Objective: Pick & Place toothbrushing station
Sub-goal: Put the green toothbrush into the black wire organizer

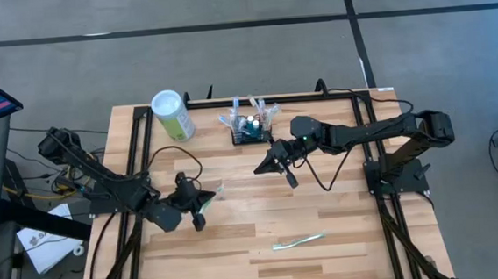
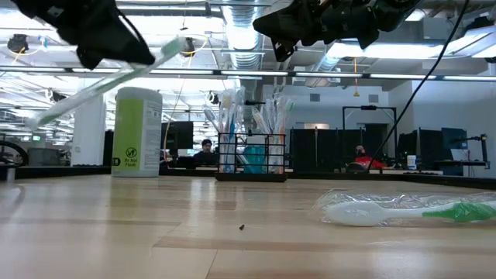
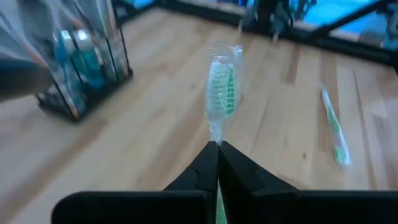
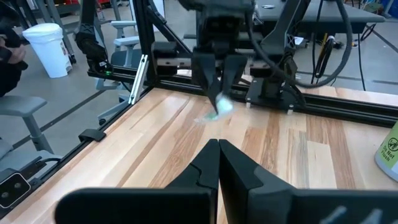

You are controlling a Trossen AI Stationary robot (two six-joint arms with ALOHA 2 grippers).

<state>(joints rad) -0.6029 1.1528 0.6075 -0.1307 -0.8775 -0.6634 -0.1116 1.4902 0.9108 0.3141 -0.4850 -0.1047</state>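
Observation:
The black wire-mesh basket stands at the table's far middle and holds several wrapped toothbrushes and a blue item; it also shows in the low view. My left gripper is shut on a green toothbrush in a clear wrapper, above the table's left middle. My right gripper is shut and empty, in the air just near of the basket. A second wrapped green toothbrush lies flat on the table toward the near edge. My left gripper pinches the wrapped toothbrush by its handle between its two shut fingers. The brush head with green bristles sticks out past the fingertips. In the low view the brush is tilted, lifted clear of the table.
A pale-green cylinder with a white lid stands at the far left of the table, left of the basket. Black frame rails run along the table's left, right and far edges. Bare wood lies between the two grippers.

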